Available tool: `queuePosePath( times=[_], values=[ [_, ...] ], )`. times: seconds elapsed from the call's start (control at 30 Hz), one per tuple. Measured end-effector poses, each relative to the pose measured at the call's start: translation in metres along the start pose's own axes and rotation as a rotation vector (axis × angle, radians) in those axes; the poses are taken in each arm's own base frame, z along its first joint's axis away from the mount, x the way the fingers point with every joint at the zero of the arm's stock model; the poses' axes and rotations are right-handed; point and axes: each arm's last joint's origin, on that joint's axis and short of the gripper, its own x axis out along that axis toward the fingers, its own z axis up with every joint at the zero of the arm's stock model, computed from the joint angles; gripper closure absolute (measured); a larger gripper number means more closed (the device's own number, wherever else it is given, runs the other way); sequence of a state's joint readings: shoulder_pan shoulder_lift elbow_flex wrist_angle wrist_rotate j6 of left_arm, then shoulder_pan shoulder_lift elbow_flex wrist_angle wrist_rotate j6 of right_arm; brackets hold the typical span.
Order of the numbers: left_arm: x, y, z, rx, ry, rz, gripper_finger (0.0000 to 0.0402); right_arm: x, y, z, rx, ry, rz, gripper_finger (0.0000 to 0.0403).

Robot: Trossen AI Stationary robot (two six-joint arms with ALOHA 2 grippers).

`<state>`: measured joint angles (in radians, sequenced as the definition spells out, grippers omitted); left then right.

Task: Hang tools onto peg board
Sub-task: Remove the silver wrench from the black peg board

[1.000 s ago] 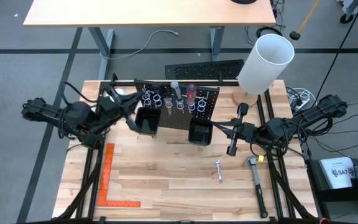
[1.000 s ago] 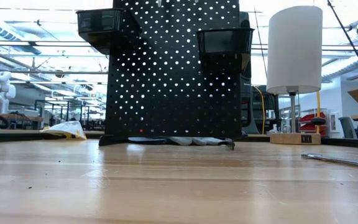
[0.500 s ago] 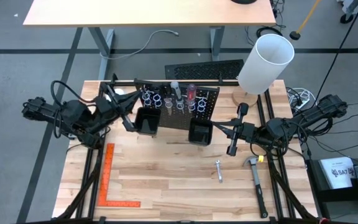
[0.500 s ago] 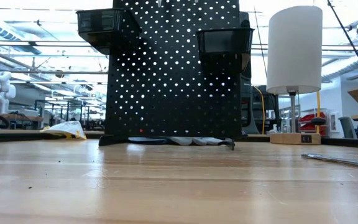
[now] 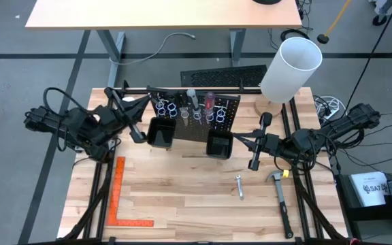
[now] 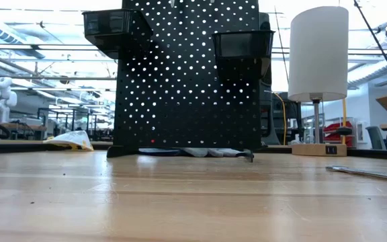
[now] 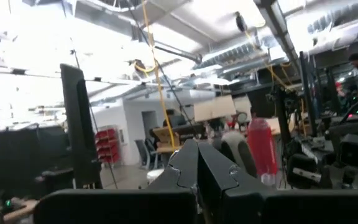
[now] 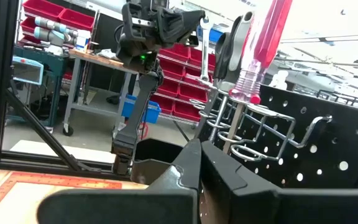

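Steel mesh of round holes makes up the peg board (image 5: pixel 194 114), a matte black panel standing upright at the table's far side, with silvery wire ring holders (image 5: pixel 167 107) across it. I see a red-handled screwdriver (image 8: pixel 263 43) of clear plastic standing in one ring, a grey-handled screwdriver (image 8: pixel 234 45) beside it. Two black square bins (image 5: pixel 160 132) hang off the front; I cannot tell what they hold. On the pale butcher-block table (image 5: pixel 182 197) lie a short silver wrench (image 5: pixel 239 186), a hammer (image 5: pixel 281 197) and an orange square ruler (image 5: pixel 120 197). Compared with a second ago, my left gripper (image 5: pixel 134 129) has risen a little beside the board, fingers pressed together, empty. My right gripper (image 5: pixel 253 160) sits unchanged beside the right bin, likewise closed on nothing.
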<state>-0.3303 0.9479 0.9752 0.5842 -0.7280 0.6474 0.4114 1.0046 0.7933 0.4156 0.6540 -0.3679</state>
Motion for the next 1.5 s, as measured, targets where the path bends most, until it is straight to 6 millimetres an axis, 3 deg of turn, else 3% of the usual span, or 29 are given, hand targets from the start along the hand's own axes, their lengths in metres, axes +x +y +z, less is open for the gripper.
queuePosePath(
  times=[0.43, 0.73, 0.9, 1.13, 1.5],
  values=[
    [-0.005, -0.004, 0.01, -0.005, -0.146, -0.139, 0.04, 0.0, 0.0, 0.0, 0.0, 0.001, 0.0, 0.0401],
    [-0.014, -0.02, 0.007, -0.13, -0.108, -0.349, 0.04, 0.0, 0.0, 0.0, -0.001, 0.001, 0.0, 0.0401],
    [-0.015, -0.038, -0.011, -0.255, 0.049, -0.464, 0.04, 0.0, 0.0, 0.0, -0.003, 0.002, 0.001, 0.0401],
    [-0.026, -0.082, -0.047, -0.399, 0.352, -0.608, 0.04, 0.0, 0.0, -0.001, -0.005, 0.005, 0.002, 0.0401],
    [-0.055, -0.156, -0.108, -0.665, 0.881, -0.523, 0.04, 0.0, 0.0, 0.0, 0.0, 0.0, 0.0, 0.0401]
  ],
)
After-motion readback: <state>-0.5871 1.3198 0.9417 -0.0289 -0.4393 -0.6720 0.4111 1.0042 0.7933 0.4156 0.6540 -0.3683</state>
